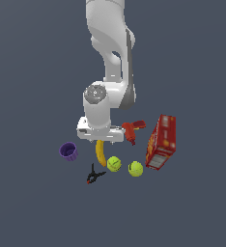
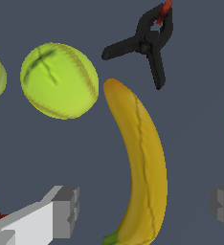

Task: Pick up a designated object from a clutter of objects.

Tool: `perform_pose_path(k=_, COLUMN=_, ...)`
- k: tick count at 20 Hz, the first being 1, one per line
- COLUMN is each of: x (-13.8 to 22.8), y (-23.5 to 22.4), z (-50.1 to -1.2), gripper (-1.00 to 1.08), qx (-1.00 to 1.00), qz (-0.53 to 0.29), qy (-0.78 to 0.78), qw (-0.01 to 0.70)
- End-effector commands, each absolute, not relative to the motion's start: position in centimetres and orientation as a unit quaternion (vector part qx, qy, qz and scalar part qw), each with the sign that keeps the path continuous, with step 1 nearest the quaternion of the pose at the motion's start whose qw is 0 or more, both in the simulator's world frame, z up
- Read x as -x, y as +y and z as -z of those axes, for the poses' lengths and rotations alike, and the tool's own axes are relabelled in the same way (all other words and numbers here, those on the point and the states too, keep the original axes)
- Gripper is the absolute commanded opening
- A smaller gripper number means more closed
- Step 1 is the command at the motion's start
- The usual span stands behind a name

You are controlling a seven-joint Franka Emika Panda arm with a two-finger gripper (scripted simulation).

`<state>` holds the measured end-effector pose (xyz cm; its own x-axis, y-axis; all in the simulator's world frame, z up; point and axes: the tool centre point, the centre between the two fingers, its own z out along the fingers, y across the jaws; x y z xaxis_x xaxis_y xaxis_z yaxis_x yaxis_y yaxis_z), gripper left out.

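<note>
My pincer [image 2: 143,210] hanging open over banana [image 2: 141,167], 1 finger [image 2: 66,210] on each side, not touching. Banana lying flat between purple cup [image 1: 68,151] and nearer of 2 tennis balls [image 2: 59,80], black clamp [image 2: 146,43] just beyond its tip.

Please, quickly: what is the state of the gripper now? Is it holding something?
Gripper: open, holding nothing; its fingers stand apart on either side of the banana.
</note>
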<state>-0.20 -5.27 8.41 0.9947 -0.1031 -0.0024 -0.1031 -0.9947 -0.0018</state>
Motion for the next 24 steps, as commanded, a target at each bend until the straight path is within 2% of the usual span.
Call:
perform_pose_path(k=1, x=0.4, y=-5.5, z=-7.5, gripper=1.00, qx=0.999, qz=0.000, qy=0.054, qw=0.000)
perform_pose_path(k=11, x=0.6, y=-5.6, z=-6.5, gripper=1.00, qx=0.998, qz=-0.001, qy=0.056, qw=0.000)
perform_pose_path(k=24, x=0.7, y=-5.6, z=-1.9, gripper=1.00, qx=0.998, qz=0.000, qy=0.056, qw=0.000)
